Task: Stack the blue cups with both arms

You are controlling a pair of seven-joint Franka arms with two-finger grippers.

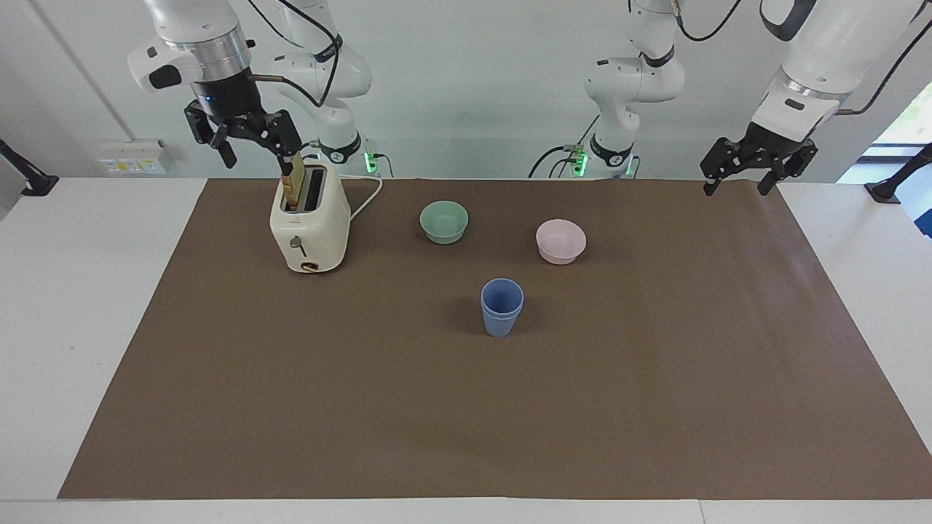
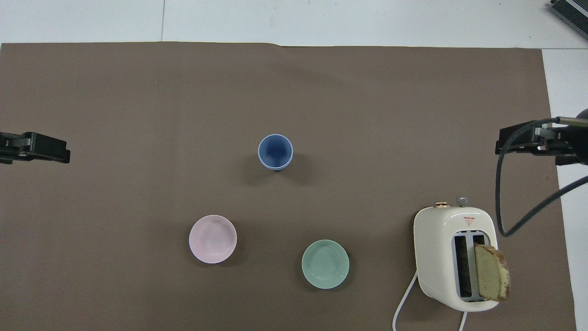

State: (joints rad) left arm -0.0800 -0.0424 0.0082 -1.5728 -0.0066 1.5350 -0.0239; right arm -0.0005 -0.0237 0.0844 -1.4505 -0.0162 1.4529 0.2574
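Observation:
The two blue cups (image 1: 502, 307) stand nested one inside the other, upright on the brown mat near its middle; the stack also shows in the overhead view (image 2: 275, 151). My right gripper (image 1: 256, 159) is open and empty, raised in the air beside the toaster at the right arm's end; it shows at the overhead view's edge (image 2: 528, 140). My left gripper (image 1: 735, 188) is open and empty, and waits raised over the mat's corner at the left arm's end; it also shows in the overhead view (image 2: 34, 148).
A cream toaster (image 1: 309, 218) with a bread slice (image 1: 293, 182) sticking up stands toward the right arm's end. A mint-green bowl (image 1: 444, 221) and a pink bowl (image 1: 561, 241) sit nearer to the robots than the cups. The bases of my two white arms stand at the table's back.

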